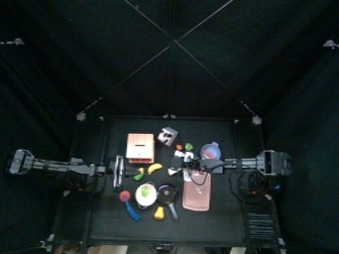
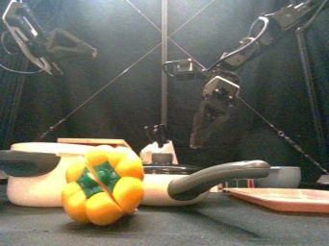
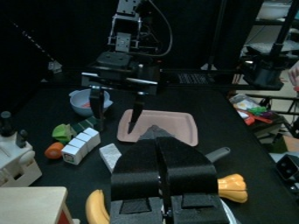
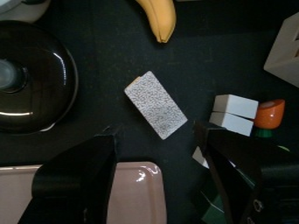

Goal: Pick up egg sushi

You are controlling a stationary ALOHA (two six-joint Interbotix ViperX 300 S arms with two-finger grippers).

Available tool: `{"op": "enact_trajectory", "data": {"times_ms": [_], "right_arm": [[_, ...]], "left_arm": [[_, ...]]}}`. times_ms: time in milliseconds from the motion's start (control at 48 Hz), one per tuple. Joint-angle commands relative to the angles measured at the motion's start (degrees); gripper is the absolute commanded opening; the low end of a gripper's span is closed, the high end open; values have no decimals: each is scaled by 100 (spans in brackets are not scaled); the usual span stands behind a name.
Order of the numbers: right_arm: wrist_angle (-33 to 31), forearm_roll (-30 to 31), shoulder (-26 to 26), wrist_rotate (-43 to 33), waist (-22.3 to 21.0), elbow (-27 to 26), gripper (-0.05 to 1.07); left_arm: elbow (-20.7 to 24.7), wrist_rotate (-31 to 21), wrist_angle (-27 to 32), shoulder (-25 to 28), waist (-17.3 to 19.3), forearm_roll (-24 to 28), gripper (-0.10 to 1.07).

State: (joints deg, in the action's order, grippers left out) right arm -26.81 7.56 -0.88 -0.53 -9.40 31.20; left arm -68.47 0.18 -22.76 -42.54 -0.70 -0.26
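Right tool (image 4: 158, 171): jaws spread wide, nothing held, above the black surface (image 4: 82, 131).
Speckled grey block (image 4: 156, 105): thick, rectangular, lying askew in the open room between the jaws.
Egg sushi (image 4: 233, 114): likely the speckled block between the jaws; its topping is hard to make out.
Pink tray (image 4: 65, 197): glossy, cut off by the frame edge.
Black frying pan: round.
Banana (image 4: 162, 19): cut off.
Left tool (image 3: 163, 171): jaws pressed together, empty.

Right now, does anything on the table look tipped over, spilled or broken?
Nothing stands out. The banana, the speckled block and the pink tray lie flat; the pot stands open. No spill shows.
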Motion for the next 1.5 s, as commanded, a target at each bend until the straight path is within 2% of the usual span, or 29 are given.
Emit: {"op": "enact_trajectory", "data": {"times_ms": [0, 146, 271, 458, 708, 917, 1271, 1479], "right_arm": [[-193, 9, 44, 9, -70, -343, 96], [-193, 18, 211, 79, -105, -510, 96], [-202, -132, 229, 492, -114, -545, 96], [-466, -932, 264, 1230, -255, -668, 97], [-624, -1521, 483, 2215, -422, -791, 97], [-483, -1485, 809, 2549, -439, -870, 98], [-510, -1020, 1266, 2531, -396, -993, 98], [-510, -967, 1406, 2522, -387, -1002, 96]], "left_arm": [[123, 0, 44, 9, -18, 79, 0], [9, -9, 193, 9, -18, 79, 0], [-35, 9, 352, 0, -18, 97, 0], [-26, 9, 475, 0, -18, 185, 0], [-79, 9, 475, -18, -18, 193, 0], [-141, -9, 475, -18, -18, 185, 0], [-237, -26, 475, -18, -18, 167, 0], [-246, -26, 475, -18, -18, 167, 0]]}}
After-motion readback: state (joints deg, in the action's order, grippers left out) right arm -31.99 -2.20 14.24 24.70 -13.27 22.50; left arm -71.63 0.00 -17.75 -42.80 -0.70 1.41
